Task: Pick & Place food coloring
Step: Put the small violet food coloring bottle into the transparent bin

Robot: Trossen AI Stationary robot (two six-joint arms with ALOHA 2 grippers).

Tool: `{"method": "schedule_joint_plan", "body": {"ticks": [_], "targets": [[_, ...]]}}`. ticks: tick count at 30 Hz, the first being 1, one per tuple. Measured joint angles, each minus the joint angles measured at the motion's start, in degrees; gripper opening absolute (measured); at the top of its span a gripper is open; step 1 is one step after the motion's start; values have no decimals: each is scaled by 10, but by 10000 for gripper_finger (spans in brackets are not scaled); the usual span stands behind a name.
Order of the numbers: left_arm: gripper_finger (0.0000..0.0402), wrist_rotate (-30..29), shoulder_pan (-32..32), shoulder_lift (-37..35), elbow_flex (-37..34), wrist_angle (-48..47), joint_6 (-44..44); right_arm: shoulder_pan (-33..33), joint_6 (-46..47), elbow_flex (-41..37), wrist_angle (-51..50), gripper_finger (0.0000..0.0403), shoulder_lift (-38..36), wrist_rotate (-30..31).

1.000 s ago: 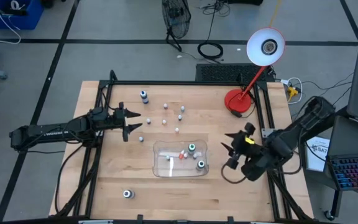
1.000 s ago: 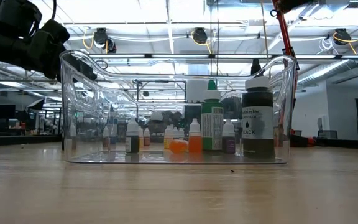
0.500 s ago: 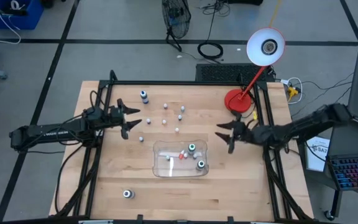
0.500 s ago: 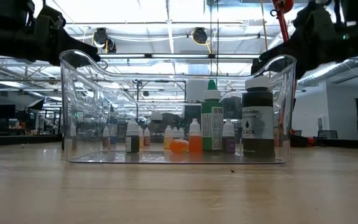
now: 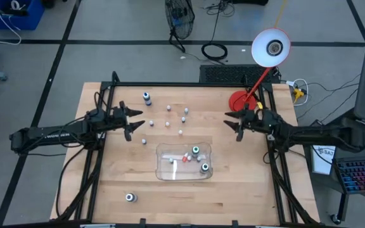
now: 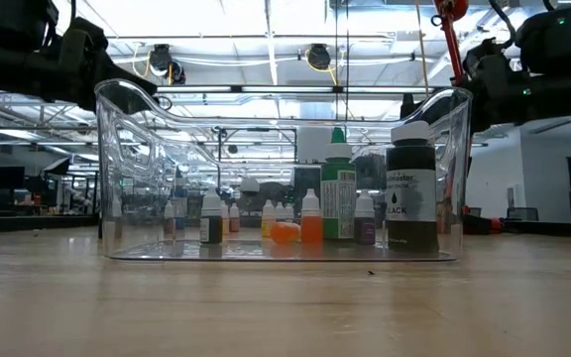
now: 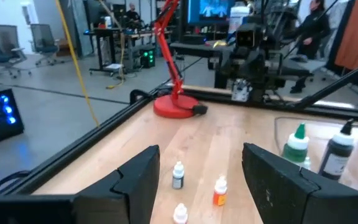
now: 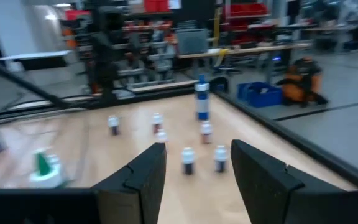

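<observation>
My left fingers (image 5: pixel 136 123) and right fingers (image 5: pixel 232 123) both gape empty above the tabletop (image 5: pixel 246 183), loose food coloring bottles (image 5: pixel 168 116) between them, tray (image 5: pixel 167 171) nearby.

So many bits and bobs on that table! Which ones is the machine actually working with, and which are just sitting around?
Part of the job:
- small food coloring bottles scattered on the table
- taller bottles already in the clear tray
- a lone bottle near the front edge
- left tool and right tool, both open and empty

Just lying about:
- red desk lamp
</observation>
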Motion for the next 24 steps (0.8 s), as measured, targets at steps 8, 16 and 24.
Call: {"method": "schedule_joint_plan", "body": {"ticks": [8,16,24], "targets": [[228,0,0,0,0,-49,-1,-38,-18,-1,-139,171,-135,4],[228,-5,0,0,3,-61,-28,-38,-36,-1,-277,171,-245,15],[227,-40,-38,84,133,-313,-81,-37,-26,-1,-287,171,-246,14]]}}
